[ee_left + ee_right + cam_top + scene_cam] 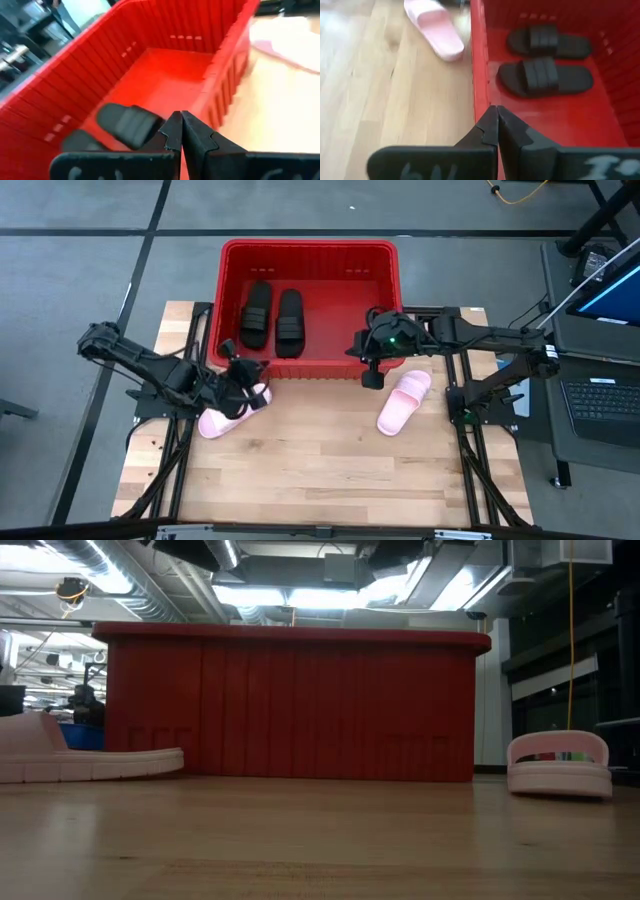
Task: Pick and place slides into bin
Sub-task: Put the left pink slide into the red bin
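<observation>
High view: two matte black slides (272, 319) lie at nine o'clock inside the ribbed bright red plastic bin (385, 265). Two pale pink slides (404, 402) rest on the wooden table (320, 470). Left gripper (243, 376) hovers at the bin's seven o'clock corner.

Wrist views: left and right gripper (497, 129) fingertips are pressed together, empty.

The high view looks straight down; the low view looks level across the table (320, 840). Each wrist view looks past its gripper, close to the bin (308, 252), which all share.
</observation>
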`<state>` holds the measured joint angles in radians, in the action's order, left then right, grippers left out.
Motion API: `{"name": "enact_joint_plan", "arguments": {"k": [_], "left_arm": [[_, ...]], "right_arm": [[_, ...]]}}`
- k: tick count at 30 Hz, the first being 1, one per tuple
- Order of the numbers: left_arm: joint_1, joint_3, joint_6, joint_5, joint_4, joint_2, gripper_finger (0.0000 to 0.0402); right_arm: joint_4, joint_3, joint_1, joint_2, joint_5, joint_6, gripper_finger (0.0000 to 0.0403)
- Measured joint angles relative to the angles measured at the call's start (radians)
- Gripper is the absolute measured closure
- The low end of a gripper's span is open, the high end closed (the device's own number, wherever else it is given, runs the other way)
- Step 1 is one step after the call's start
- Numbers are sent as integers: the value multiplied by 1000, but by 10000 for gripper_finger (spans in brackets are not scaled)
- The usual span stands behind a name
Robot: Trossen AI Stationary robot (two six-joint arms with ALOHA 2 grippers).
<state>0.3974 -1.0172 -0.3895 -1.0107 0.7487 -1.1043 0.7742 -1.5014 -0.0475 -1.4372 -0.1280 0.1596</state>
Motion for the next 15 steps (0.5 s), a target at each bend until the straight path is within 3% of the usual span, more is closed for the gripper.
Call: {"name": "enact_joint_plan", "arguments": {"k": [8,15], "left_arm": [[101,0,-356,13,119,-45,400],[175,-1,-688,169,282,-93,400]], "right_arm": [[-8,15,-9,-1,79,71,397],[-5,15,-10,0,79,90,397]]}}
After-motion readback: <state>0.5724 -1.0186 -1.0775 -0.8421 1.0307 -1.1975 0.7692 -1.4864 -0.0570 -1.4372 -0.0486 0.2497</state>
